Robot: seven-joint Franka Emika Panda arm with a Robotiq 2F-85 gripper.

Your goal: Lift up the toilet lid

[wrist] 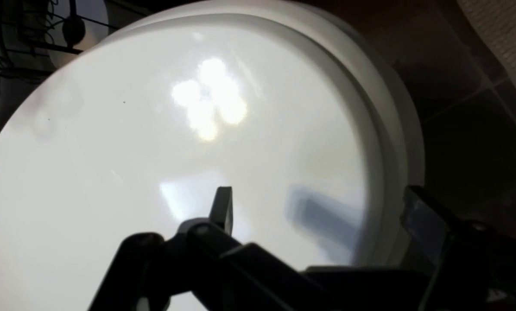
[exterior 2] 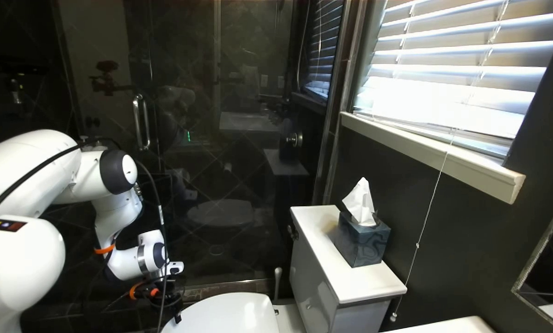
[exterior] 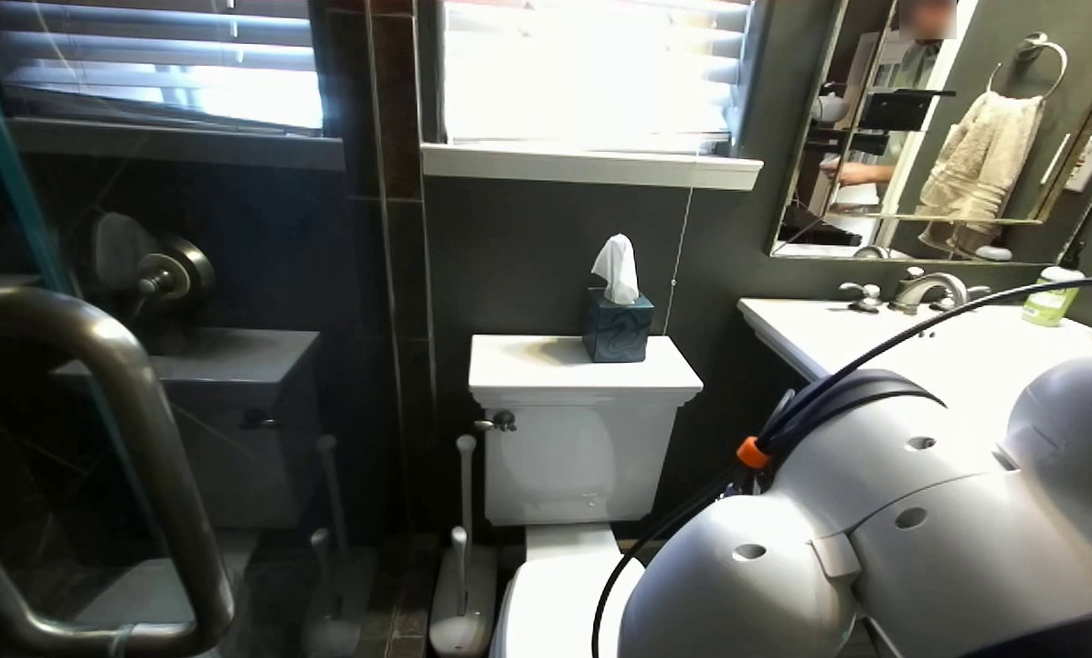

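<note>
The white oval toilet lid (wrist: pixel 154 142) lies down flat on the toilet and fills most of the wrist view. It also shows in both exterior views (exterior: pixel 559 599) (exterior 2: pixel 232 312), cut by the lower frame edge. A white rim (wrist: pixel 389 116) shows beneath its edge, apparently the seat and bowl. My black gripper (wrist: pixel 320 205) is open with nothing between its fingers. In the wrist view one finger lies over the lid's top and the other just past its outer edge; contact cannot be told. In an exterior view my gripper (exterior 2: pixel 172 312) is at the lid's front edge; it is out of frame in the other.
A tissue box (exterior 2: pixel 363 240) stands on the white tank top (exterior 2: pixel 315 226) behind the lid. A glass shower door with a metal handle (exterior 2: pixel 141 122) is beside the arm. White brushes (exterior: pixel 461 557) stand beside the toilet, and a sink (exterior: pixel 783 324) on its other side.
</note>
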